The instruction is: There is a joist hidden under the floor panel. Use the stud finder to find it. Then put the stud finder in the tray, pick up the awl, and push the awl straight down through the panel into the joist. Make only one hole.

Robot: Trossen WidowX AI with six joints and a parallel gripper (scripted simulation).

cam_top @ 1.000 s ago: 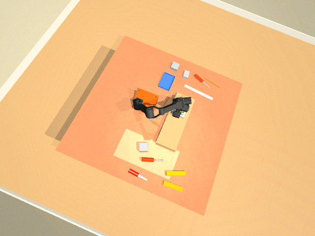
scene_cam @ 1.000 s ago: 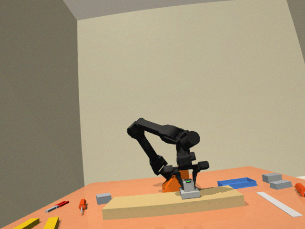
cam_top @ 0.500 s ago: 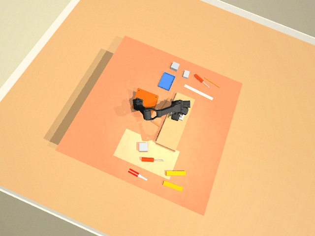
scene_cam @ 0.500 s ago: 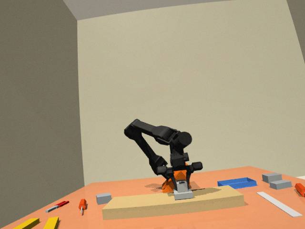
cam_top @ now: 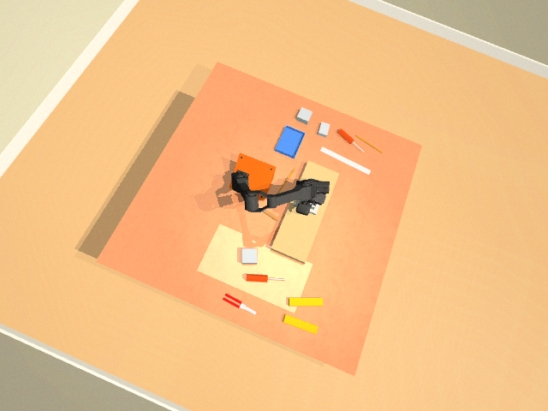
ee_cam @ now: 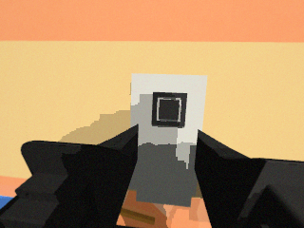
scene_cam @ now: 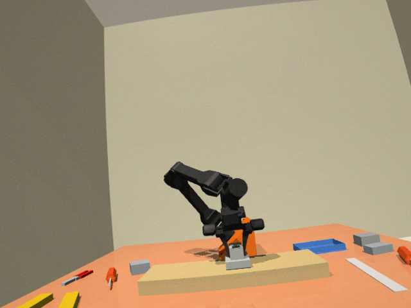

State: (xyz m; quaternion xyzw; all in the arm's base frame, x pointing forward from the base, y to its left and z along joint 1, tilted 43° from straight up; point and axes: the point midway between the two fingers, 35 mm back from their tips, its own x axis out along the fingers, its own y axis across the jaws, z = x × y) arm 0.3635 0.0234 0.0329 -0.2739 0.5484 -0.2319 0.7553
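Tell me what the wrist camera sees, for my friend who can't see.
The black tool is shut on a pale grey stud finder with a dark square window, resting on the tan floor panel. Orange table shows beyond it.

You have two yellow bars [cam_top: 305,301] and red-handled pliers [cam_top: 238,303] near the mat's edge. Three grey blocks [cam_top: 304,115], a white strip [cam_top: 345,160] and a thin wooden rod [cam_top: 368,144] also lie about.
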